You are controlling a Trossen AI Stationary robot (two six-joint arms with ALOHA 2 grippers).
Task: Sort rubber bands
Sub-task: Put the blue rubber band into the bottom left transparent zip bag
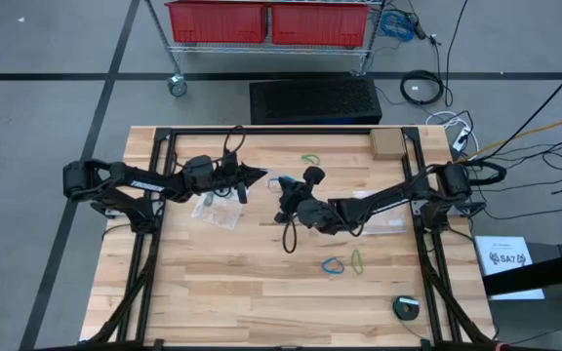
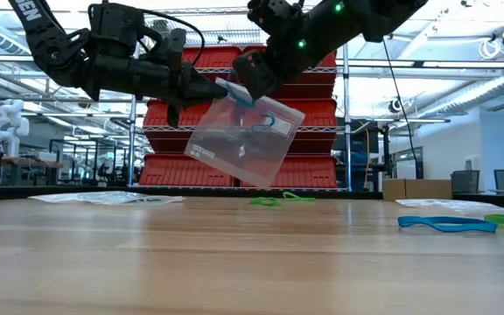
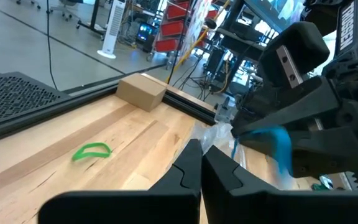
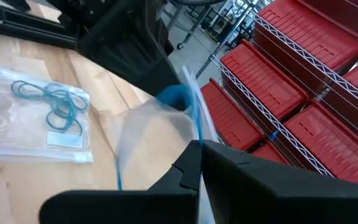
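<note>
A clear plastic bag [image 2: 243, 144] hangs above the table's middle, with blue rubber bands [image 2: 265, 122] inside it. My left gripper [image 2: 220, 90] is shut on its top edge and my right gripper on a blue rubber band, tip to tip. This band shows at the bag's mouth between the two grippers. On the wood lie a green rubber band [image 1: 310, 158] toward the far edge and a blue one [image 1: 333, 265] beside a green one [image 1: 357, 260] nearer the front. My left gripper pinches the bag's top edge [image 3: 219, 132] between its two shut fingers, coming level from the table's left. The bag hangs below the fingers, tilted and clear of the table. My right gripper pinches the blue rubber band [image 4: 194, 124] between its two shut fingers, close to the left gripper's tip. It comes nearly level from the table's right. The bag hangs slack below it.
A second clear bag [image 4: 42, 118] with teal bands lies flat under the left arm, and another bag [image 1: 388, 224] lies under the right arm. A cardboard box [image 1: 386, 144] stands at the far right, and a small round object [image 1: 408, 307] sits near the front right.
</note>
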